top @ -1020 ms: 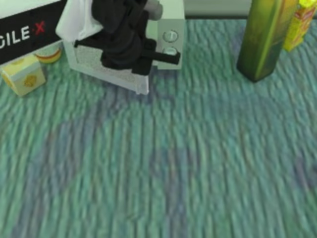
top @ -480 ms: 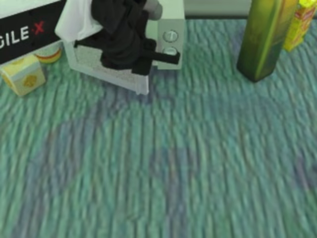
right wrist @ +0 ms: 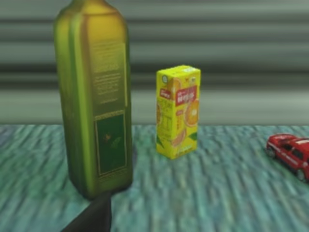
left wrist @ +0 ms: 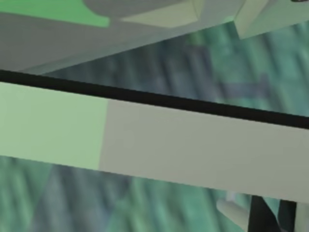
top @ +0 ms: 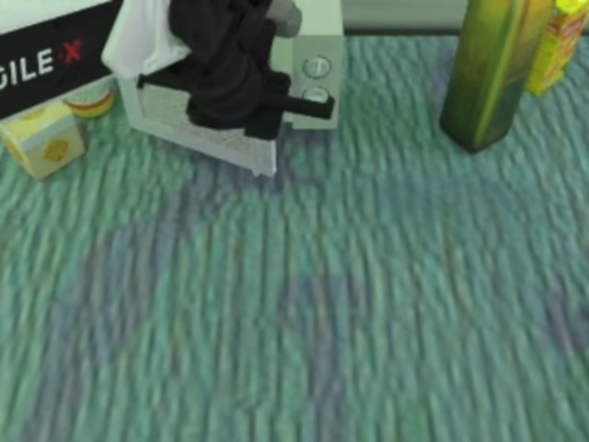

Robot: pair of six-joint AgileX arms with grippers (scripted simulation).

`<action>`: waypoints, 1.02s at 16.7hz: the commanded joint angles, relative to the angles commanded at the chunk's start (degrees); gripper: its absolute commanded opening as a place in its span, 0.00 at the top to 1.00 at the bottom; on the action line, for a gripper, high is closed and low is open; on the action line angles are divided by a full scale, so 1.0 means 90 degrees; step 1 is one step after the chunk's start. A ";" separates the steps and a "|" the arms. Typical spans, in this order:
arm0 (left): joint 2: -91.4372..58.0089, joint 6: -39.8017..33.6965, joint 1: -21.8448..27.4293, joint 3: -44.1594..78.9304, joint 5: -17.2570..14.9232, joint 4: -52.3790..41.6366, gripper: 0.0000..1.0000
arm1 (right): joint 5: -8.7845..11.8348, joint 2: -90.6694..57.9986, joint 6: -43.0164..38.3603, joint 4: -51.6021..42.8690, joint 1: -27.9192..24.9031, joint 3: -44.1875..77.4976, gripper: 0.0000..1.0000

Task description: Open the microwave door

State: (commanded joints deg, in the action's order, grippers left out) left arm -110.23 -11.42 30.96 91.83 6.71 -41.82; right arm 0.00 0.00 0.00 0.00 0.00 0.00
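Observation:
The pale grey-white microwave (top: 322, 32) stands at the table's far edge, left of centre, with two round silver knobs (top: 316, 67) on its front. The microwave door (top: 166, 115), with its speckled mesh window, stands ajar. It slants out toward the table's front, and its free end is at the lower right. My left gripper (top: 276, 115) reaches down over the door's free half and is shut beside it. In the left wrist view the door's edge (left wrist: 193, 145) crosses close up, with pale green interior (left wrist: 48, 9) behind. My right gripper (right wrist: 91, 217) shows only as a dark tip and is outside the top view.
A tall green bottle (top: 483, 74) (right wrist: 96, 96) and a yellow juice carton (top: 557, 46) (right wrist: 177, 111) stand at the far right. A red toy car (right wrist: 292, 152) lies to the right of them. A yellow cube (top: 41, 138) and a small orange-yellow item (top: 92, 103) sit left of the microwave.

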 joint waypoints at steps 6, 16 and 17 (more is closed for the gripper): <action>-0.0011 -0.0004 0.0033 -0.0038 -0.0045 0.0008 1.00 | 0.0000 0.0000 0.0000 0.0000 0.0000 0.0000 0.00; 0.0538 0.0821 -0.0210 -0.0719 -0.0471 0.0246 1.00 | 0.0000 0.0000 0.0000 0.0000 0.0000 0.0000 0.00; 0.0538 0.0821 -0.0210 -0.0719 -0.0471 0.0246 1.00 | 0.0000 0.0000 0.0000 0.0000 0.0000 0.0000 0.00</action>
State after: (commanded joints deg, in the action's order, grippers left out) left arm -105.39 -4.02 29.07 85.35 2.47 -39.61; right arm 0.00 0.00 0.00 0.00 0.00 0.00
